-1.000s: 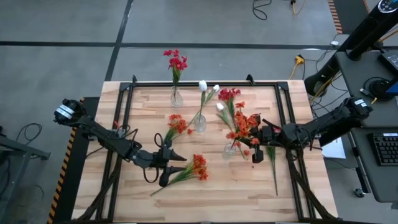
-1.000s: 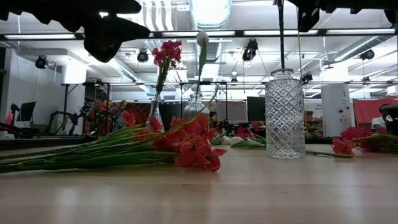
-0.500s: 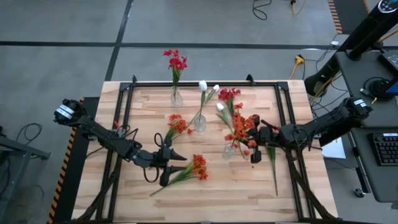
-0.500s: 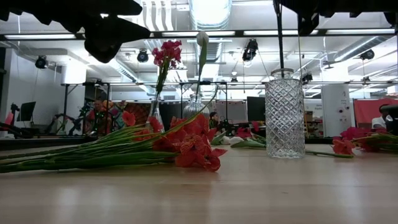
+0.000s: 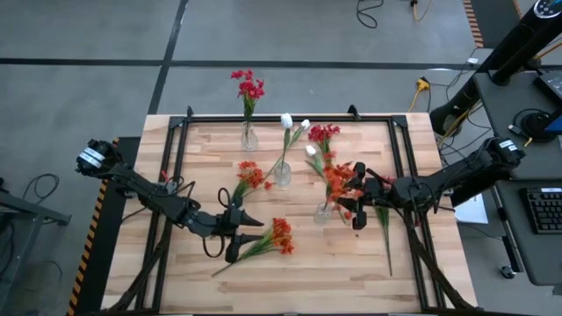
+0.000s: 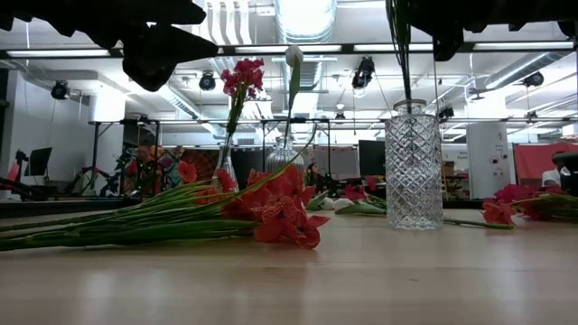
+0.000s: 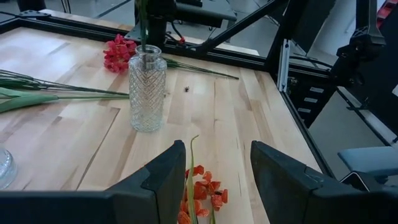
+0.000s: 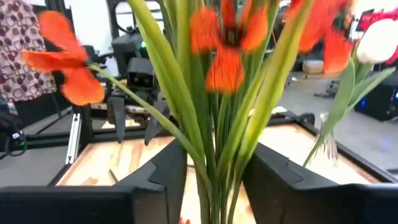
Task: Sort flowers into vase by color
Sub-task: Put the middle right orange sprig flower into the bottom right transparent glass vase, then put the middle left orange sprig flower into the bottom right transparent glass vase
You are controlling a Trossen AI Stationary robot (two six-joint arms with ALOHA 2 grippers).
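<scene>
High view: the right claw (image 5: pixel 358 204) hangs over the cut-glass vase (image 5: pixel 324 211), with the orange stems (image 5: pixel 338 180) between its fingers and their blooms fanning toward the bench's (image 5: pixel 421 272) middle. The risk, as I judge it: if the stalk ends are not well inside the neck when the grip goes, the bunch could tip out or topple the vase. The left claw (image 5: pixel 235 235) waits above another orange bunch (image 5: pixel 277 235) lying flat.

Low view: green stalks (image 6: pixel 397 50) drop from above toward the vase (image 6: pixel 414 162) mouth; whether they reach inside I cannot tell. A red stem stands in a far vase (image 6: pixel 226 162).

Left wrist view: the left claw (image 7: pixel 214 177) is spread, holding nothing, orange blooms (image 7: pixel 202 193) on the bench between its fingers.

Right wrist view: stalks (image 8: pixel 214 155) run up between the right claw's (image 8: pixel 214 186) fingers; whether they pinch or have loosened I cannot tell.
</scene>
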